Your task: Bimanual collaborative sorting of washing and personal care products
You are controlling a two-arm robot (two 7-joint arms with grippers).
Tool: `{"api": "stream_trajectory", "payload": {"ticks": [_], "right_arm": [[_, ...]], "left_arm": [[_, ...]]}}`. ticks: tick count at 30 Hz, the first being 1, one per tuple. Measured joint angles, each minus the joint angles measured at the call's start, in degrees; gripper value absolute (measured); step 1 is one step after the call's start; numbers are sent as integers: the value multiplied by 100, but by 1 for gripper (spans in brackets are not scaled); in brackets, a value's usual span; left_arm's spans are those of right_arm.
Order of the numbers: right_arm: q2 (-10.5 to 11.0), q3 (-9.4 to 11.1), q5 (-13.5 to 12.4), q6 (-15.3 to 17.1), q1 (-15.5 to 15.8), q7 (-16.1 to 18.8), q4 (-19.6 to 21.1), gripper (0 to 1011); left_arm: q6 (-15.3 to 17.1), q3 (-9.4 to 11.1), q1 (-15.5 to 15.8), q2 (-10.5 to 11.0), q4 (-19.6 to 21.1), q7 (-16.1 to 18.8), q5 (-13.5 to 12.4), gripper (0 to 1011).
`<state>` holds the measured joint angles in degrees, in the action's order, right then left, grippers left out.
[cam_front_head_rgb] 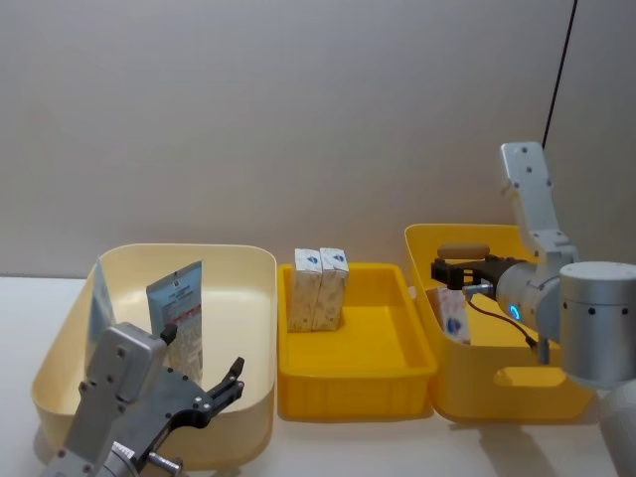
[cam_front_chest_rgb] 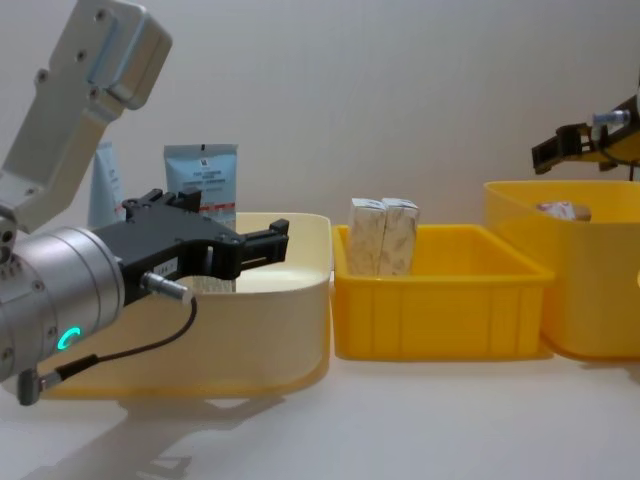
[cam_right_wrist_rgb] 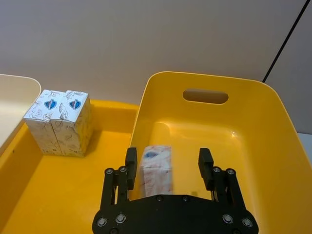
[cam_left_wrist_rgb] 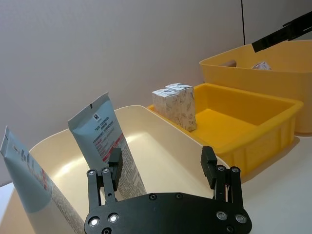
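Progress: partly sorted. Cream plastic bin [cam_front_head_rgb: 253,328] at left holds a tall blue-grey-topped squeeze tube and a pale-blue tapered tube [cam_front_head_rgb: 99,308]. Shallow yellow tray [cam_front_head_rgb: 358,383] in the middle holds two cream printed cartons [cam_front_head_rgb: 318,288], touching side by side. One red-and-blue printed carton [cam_front_head_rgb: 455,316] stands in the deep yellow bin [cam_front_head_rgb: 497,393] at right; probably the item just released.

Left gripper [cam_front_head_rgb: 234,380] hangs over the cream bin's near side, fingers apart, empty. Right gripper [cam_front_head_rgb: 439,273] hangs above that carton, fingers apart.

Right wrist view has the carton below the spread fingers, not gripped. In the chest view the bin wall hides all but its top.

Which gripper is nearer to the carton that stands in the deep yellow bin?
Right. The right gripper hovers open just above the carton in the deep yellow bin. The left gripper is far off, open over the cream bin at the other end.
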<state>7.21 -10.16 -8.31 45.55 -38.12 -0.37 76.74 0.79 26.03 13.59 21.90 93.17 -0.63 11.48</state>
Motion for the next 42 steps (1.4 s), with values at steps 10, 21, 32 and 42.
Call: {"api": "stream_trajectory", "payload": {"ticks": [10,21,32,42], "right_arm": [[-63,17,-16,-64,-39,0,-156,1001],[-96,23,-22,-93,-58,0,-237,1001],[-106,27,-27,-104,-64,0,-265,1001],[-111,28,-27,-110,-67,0,-274,1001]], "left_arm": [[0,-2,4,-2,0,-4,0,1003],[0,-65,267,-54,44,-119,-10,1002],[-75,-149,420,-125,200,-180,-23,1003],[-105,-242,405,-146,380,-205,-37,1004]]}}
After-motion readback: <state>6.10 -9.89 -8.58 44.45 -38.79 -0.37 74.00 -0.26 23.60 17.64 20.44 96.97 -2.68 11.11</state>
